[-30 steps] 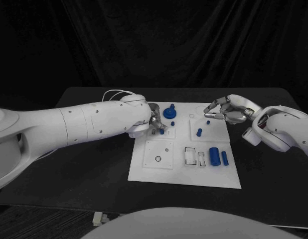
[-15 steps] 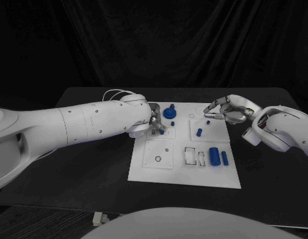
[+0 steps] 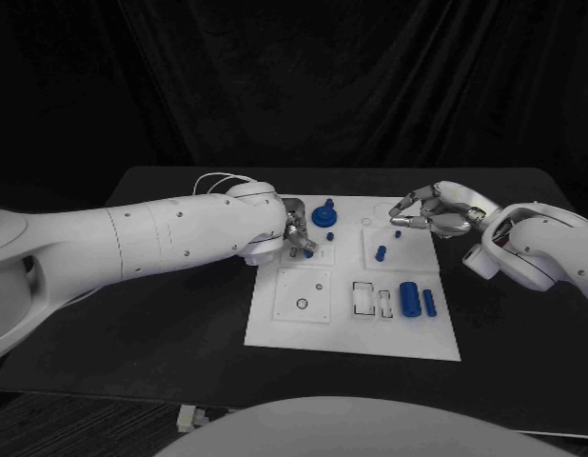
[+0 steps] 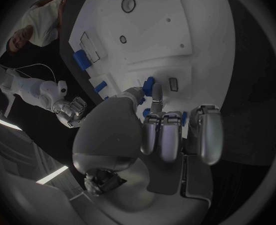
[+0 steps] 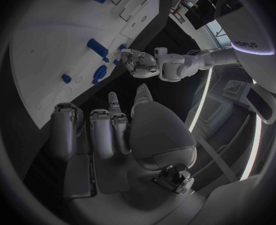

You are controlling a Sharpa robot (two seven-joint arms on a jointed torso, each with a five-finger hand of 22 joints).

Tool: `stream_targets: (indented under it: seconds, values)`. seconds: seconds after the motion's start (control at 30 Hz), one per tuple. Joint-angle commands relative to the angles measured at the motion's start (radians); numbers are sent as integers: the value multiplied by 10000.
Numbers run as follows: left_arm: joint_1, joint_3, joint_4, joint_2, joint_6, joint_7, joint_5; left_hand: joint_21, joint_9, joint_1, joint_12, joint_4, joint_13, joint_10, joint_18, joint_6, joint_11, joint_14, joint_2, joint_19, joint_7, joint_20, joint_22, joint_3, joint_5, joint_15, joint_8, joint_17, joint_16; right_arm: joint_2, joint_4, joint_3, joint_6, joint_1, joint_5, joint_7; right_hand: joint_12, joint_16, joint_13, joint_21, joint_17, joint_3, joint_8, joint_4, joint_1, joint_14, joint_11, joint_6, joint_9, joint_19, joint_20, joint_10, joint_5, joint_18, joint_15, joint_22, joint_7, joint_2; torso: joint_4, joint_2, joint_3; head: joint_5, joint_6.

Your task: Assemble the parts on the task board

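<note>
The white task board (image 3: 353, 328) lies mid-table. My left hand (image 3: 296, 234) hovers over its far left corner, and its thumb and a finger pinch a small blue part (image 4: 149, 82) just above the board (image 4: 156, 35). A blue round knob (image 3: 324, 215) stands beside that hand. My right hand (image 3: 431, 211) hangs over the board's far right edge with bent, parted fingers and nothing in them. A small blue piece (image 3: 397, 233) and a blue peg (image 3: 381, 253) stand just below it. A thick blue cylinder (image 3: 409, 297) and a thin one (image 3: 430, 303) lie at the near right.
The black table (image 3: 144, 324) surrounds the board, with bare room at the front and left. Empty slots (image 3: 364, 297) and a ring hole (image 3: 303, 305) mark the board's near half. My left forearm (image 3: 144, 238) stretches across the table's left side.
</note>
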Motion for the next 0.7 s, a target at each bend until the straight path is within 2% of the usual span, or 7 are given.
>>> stream_targets:
  seconds: [0.03,0.7]
  values:
    - [-36,-14,247,-134,-757,259,80,-45,27,-104,35,-1354,2634,1041,177,-62,49,1057,36,153,27,21,1364,1417,-53,39,10,2634,26,-30,14,6,-36,-29,-30,-7,-63,-64,1978,-30,892,-38,-65,-5,65,432,56,19,-13,-26,61,587,58,150,69,2008,57,54,5,-1,0,3,-1]
    - [-47,-17,1355,-992,-3504,1335,-115,-59,29,-110,35,-1385,2634,1041,180,-116,65,1057,61,149,45,27,1360,1487,-39,48,-15,2634,26,-103,91,6,-400,-62,-30,169,-85,-92,1925,-101,836,-55,-65,-3,71,410,61,25,-13,-70,66,548,53,168,74,1983,59,49,1,-21,4,-1,-1]
